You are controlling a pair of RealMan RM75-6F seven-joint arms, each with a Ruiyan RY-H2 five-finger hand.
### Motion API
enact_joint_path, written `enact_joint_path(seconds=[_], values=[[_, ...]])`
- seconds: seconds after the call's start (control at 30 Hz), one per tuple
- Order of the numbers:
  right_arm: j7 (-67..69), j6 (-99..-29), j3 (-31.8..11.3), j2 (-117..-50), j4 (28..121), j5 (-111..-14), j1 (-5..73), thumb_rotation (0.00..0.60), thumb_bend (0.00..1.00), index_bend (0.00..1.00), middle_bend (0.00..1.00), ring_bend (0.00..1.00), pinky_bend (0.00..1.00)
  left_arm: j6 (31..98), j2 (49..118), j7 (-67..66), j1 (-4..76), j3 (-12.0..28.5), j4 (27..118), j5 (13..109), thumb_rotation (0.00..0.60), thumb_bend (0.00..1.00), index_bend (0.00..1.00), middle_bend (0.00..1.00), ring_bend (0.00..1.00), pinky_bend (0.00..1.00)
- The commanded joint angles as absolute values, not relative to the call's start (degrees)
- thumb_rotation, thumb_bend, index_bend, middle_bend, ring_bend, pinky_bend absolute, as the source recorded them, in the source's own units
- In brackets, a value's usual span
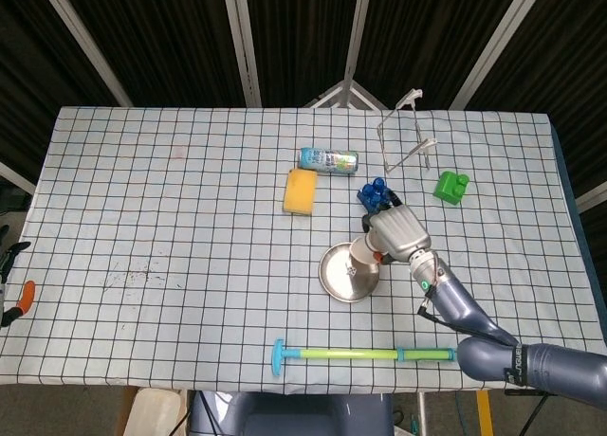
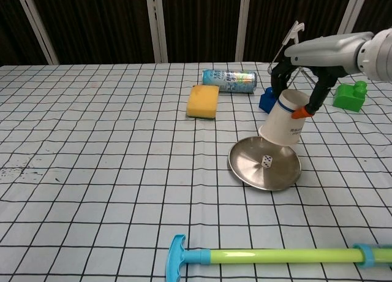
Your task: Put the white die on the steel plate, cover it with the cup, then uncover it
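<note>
The white die (image 2: 266,161) lies in the middle of the round steel plate (image 2: 245,169). My right hand (image 2: 303,86) grips a white paper cup (image 2: 284,118) turned mouth down and tilted, hanging just above the plate's far edge. In the head view the right hand (image 1: 398,230) and the cup (image 1: 364,256) sit over the right side of the plate (image 1: 335,275), and the die is visible there. My left hand (image 1: 8,280) shows only at the far left edge, off the table; its fingers are not clear.
Behind the plate lie a yellow sponge (image 2: 203,102), a drink can (image 2: 229,80) on its side, a blue toy block (image 2: 267,100) and metal tongs (image 2: 293,38). A green block (image 2: 349,95) sits at the right. A green and blue toy plunger (image 2: 269,256) lies along the front edge.
</note>
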State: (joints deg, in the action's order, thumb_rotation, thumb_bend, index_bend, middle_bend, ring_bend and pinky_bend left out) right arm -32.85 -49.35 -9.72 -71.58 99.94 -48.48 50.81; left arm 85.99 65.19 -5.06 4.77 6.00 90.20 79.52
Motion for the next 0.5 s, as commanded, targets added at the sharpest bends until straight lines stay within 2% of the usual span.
enact_joint_path(seconds=[0.03, 0.17, 0.33, 0.5], values=[[-36.8, -53.2, -9.0, -71.6, 104.3, -47.9, 51.9, 0.6, 0.36, 0.58, 0.45, 0.23, 0.04, 85.9, 65.1, -4.7, 4.8, 6.1, 90.1, 79.3, 0.6, 0.6, 0.2, 0.0, 0.0, 0.03], [-38.5, -56.8, -8.1, -73.1, 106.1, -49.2, 51.6, 0.6, 0.36, 0.58, 0.45, 0.23, 0.04, 85.6, 65.0, -4.6, 4.9, 6.0, 90.0, 79.5, 0.6, 0.6, 0.2, 0.0, 0.0, 0.03], [-38.8, -62.2, -6.0, -76.3, 104.1, -54.8, 49.1, 0.6, 0.36, 0.58, 0.45, 0.23, 0.04, 85.7, 65.1, -4.8, 4.9, 6.0, 89.9, 79.5, 0.6, 0.6, 0.2, 0.0, 0.0, 0.03], [-36.5, -63.0, -4.8, -77.6, 101.6, -57.9, 47.5, 0.6, 0.36, 0.58, 0.45, 0.24, 0.04, 85.6, 65.4, -5.5, 5.0, 5.9, 90.0, 79.5, 0.6, 0.6, 0.2, 0.0, 0.0, 0.03]])
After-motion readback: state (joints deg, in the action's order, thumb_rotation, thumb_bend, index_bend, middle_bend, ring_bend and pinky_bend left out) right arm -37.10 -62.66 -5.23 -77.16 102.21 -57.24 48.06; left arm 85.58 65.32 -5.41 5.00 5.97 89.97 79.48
